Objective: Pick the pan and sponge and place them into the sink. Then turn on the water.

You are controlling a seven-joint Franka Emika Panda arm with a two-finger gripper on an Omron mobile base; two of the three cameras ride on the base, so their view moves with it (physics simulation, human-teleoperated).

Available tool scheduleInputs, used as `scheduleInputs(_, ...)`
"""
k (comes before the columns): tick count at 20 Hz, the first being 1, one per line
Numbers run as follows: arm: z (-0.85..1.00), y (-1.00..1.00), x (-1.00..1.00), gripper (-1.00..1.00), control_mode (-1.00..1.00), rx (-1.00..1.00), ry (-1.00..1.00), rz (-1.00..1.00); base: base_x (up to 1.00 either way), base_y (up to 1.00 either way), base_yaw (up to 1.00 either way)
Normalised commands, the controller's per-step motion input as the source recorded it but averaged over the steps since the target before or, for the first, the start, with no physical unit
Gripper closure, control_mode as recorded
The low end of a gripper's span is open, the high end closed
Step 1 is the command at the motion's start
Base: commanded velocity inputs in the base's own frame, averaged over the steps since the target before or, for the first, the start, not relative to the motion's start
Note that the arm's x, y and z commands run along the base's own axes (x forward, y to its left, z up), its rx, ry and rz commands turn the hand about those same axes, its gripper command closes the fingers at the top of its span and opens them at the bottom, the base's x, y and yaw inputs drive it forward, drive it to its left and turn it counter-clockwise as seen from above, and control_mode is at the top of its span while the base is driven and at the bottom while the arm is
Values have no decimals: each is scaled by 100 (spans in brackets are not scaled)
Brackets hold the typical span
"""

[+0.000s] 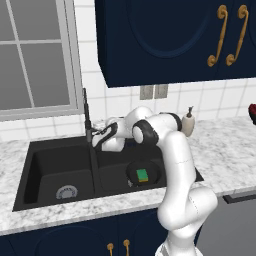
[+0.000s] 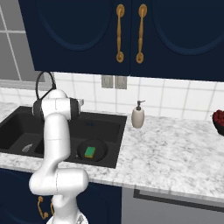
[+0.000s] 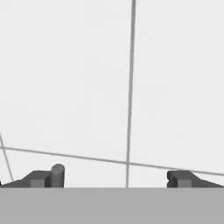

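Observation:
The black pan [image 1: 143, 172] lies in the right basin of the black sink [image 1: 37, 150], and the green sponge [image 1: 143, 175] rests inside it. From the right base view the pan [image 2: 98, 148] and the sponge [image 2: 90, 152] sit in the near basin of the sink [image 2: 111, 127]. My gripper [image 1: 98, 136] is up against the stem of the black faucet [image 1: 89, 125], open and holding nothing. In the hand view the gripper [image 3: 113, 179] faces the white tiled wall, with a small grey cylinder [image 3: 57, 172] by its left fingertip. No water is in view.
A beige soap dispenser [image 2: 138, 116] stands on the marble counter [image 2: 175, 148] right of the sink. A red object [image 2: 218, 120] sits at the counter's far right. Dark blue cabinets [image 2: 131, 30] hang above, and a window [image 1: 35, 55] is behind the sink's left.

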Motion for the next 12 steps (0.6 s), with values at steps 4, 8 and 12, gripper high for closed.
scheduleInputs(4, 0, -100, 1, -100, -100, 4, 0, -1, 0, 0, 0)
scheduleInputs(8, 0, -100, 0, -100, -100, 6, 0, 0, 0, 0, 0)
scheduleInputs(12, 0, -100, 0, -100, -100, 7, 0, 0, 0, 0, 0)
